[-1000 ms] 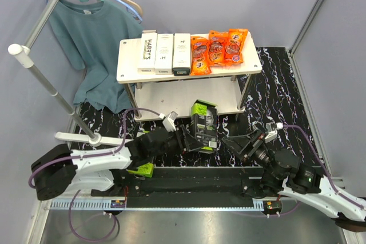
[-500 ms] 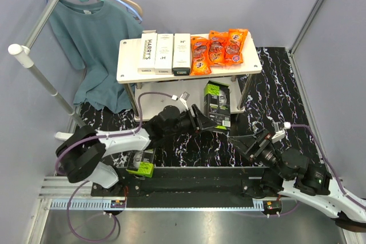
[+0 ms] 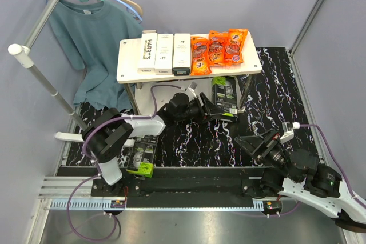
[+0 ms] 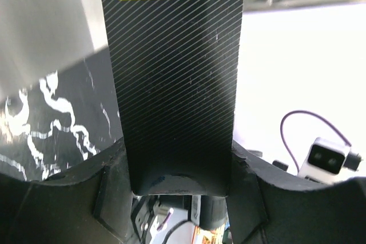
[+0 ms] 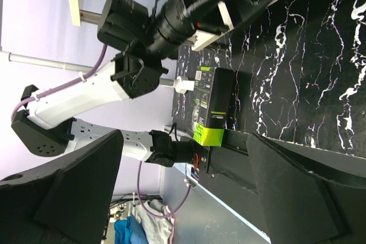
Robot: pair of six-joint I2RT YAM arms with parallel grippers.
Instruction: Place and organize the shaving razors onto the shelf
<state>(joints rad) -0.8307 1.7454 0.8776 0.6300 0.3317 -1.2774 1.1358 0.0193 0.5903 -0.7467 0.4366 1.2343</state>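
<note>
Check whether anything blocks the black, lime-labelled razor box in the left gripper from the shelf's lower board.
Nothing visible lies on the pale lower board beyond the black lime-labelled razor box held by the left gripper. A thin metal front leg stands close to the box's right; mind it.

Body: left arm (image 3: 140, 124), right arm (image 3: 311, 194): white shells, black joints, purple cables (image 3: 314, 127).

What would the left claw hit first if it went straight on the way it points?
Likely the shelf's lower board, with the black razor box that the left claw grips arriving first; depth is unclear.
</note>
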